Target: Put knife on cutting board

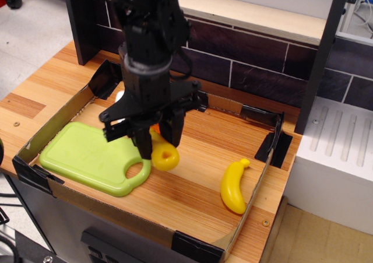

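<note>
Above the tray's [256, 187] middle, just right of the cutting board [87, 155] — gripper [156, 141] clamped on the knife [163, 155], yellow handle hanging out below the fingers, blade partly hidden. Carried clear of the wood, likely for a short hop left. Plenty of bare green surface beside the oval handle hole; toy banana [234, 186] well apart, cardboard walls no obstacle.

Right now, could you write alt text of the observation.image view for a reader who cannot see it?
A black robot tool holds a toy knife by its yellow handle, just right of a light-green cutting board in a shallow cardboard tray. A toy banana lies at the tray's right side.
</note>
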Robot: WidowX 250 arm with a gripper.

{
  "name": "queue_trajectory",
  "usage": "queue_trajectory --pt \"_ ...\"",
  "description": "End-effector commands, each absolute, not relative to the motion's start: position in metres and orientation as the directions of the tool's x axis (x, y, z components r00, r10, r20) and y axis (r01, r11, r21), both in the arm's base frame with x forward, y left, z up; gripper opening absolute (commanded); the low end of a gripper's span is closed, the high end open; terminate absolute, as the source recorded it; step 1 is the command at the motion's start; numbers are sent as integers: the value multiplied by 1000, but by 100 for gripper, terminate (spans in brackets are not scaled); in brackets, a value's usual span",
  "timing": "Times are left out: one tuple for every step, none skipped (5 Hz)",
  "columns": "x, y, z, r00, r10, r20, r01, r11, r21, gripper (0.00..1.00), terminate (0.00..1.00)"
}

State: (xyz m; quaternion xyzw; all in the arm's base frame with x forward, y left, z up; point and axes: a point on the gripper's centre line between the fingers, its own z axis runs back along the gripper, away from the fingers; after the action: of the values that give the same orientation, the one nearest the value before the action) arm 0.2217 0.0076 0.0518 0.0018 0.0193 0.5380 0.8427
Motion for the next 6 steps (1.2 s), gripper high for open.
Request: queue_trajectory --pt "215 10 41 128 982 -137 -992 126 -22 0 0" --pt "210 13 31 181 976 -122 -983 180 -16 0 0" --pt "209 23 19 197 976 -92 -980 197 -11 0 0" --pt "212 32 12 205 976 -74 -979 205 -9 0 0" --pt "212 44 8 205 977 -60 -979 205 1 0 0" --pt "212 51 7 226 973 -55 -973 228 25 100 0"
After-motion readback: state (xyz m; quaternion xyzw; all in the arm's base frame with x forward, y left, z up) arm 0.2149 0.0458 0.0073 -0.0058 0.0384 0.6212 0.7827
